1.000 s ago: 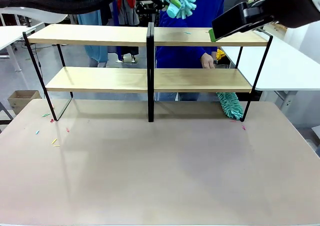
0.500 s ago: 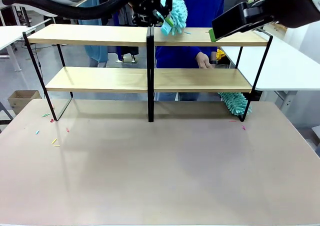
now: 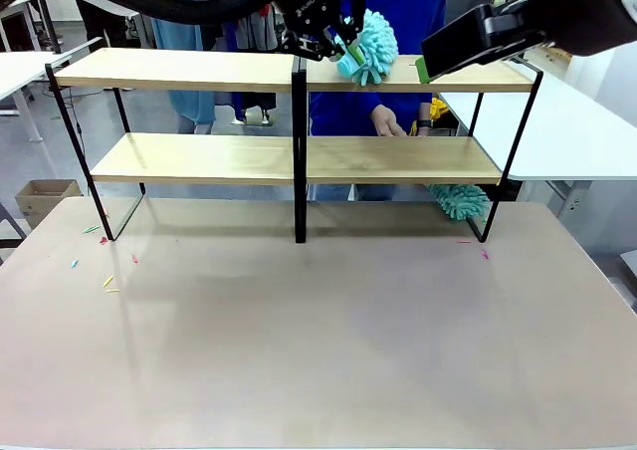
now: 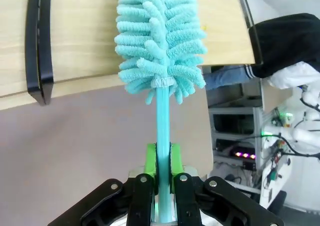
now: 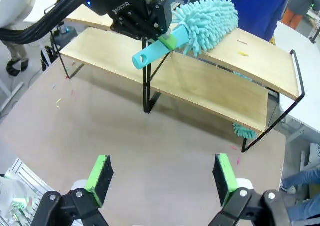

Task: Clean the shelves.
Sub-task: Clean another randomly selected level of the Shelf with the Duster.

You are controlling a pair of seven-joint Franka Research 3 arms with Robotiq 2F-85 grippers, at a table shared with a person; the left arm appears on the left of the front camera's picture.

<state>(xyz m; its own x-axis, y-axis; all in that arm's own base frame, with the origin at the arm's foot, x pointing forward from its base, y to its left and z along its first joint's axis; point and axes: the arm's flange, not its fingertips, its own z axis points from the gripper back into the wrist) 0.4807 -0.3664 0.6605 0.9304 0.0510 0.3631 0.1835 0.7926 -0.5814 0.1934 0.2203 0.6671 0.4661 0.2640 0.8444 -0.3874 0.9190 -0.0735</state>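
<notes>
Duster head down on the top board, just right of the centre post

Shelves (image 3: 199,157) stand along the far edge of the surface (image 3: 318,340). The left gripper (image 3: 333,34), jaws clamped on the handle of a turquoise microfibre duster (image 3: 370,48), hangs just over the black centre post (image 3: 299,151); the duster's long axis runs from the jaws out across the top board toward its back edge, head touching the wood. The right gripper (image 5: 162,178) hovers well back over the surface, jaws wide and empty, so the left arm is nearer. A second ago the duster head was raised clear above the board; now it has dropped onto it. The person's second duster (image 3: 460,200), below the lower board's right end, has shifted too.
</notes>
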